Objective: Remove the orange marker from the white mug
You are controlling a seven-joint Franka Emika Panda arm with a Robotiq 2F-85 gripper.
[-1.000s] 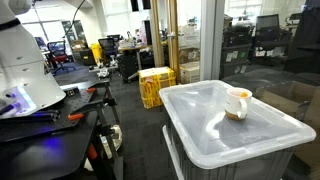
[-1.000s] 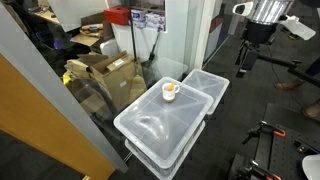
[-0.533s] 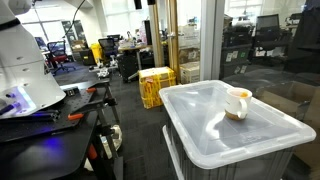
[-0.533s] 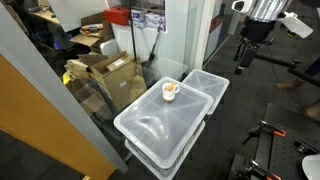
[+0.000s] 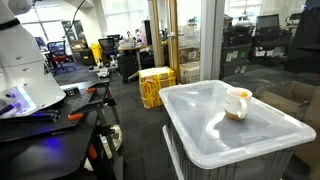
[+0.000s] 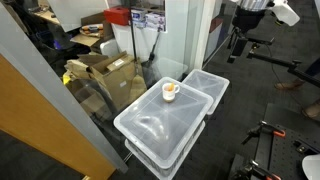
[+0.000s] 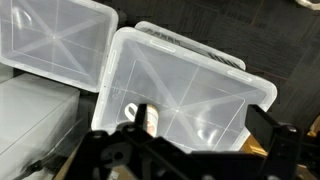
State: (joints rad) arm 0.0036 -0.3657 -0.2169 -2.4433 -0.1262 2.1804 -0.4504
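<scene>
Plastic bin (image 5: pixel 200 130), smooth and translucent, bears the cylindrical white mug (image 5: pixel 237 104).

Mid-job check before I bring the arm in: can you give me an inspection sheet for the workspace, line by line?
Surface: translucent white bin lid, which carries the mug; a second bin sits beside it.
Job's things: white mug upright on the lid near its edge; the orange marker shows only as an orange spot inside the mug, not yet removed.
Clutter: yellow crate on the floor; cardboard boxes past the glass.
Gripper: gripper high up, well apart from the mug; too small to tell whether it is open or shut.
Cables: nothing seen on the lid.
Surroundings: glass partition; dark workbench with small tools.
</scene>
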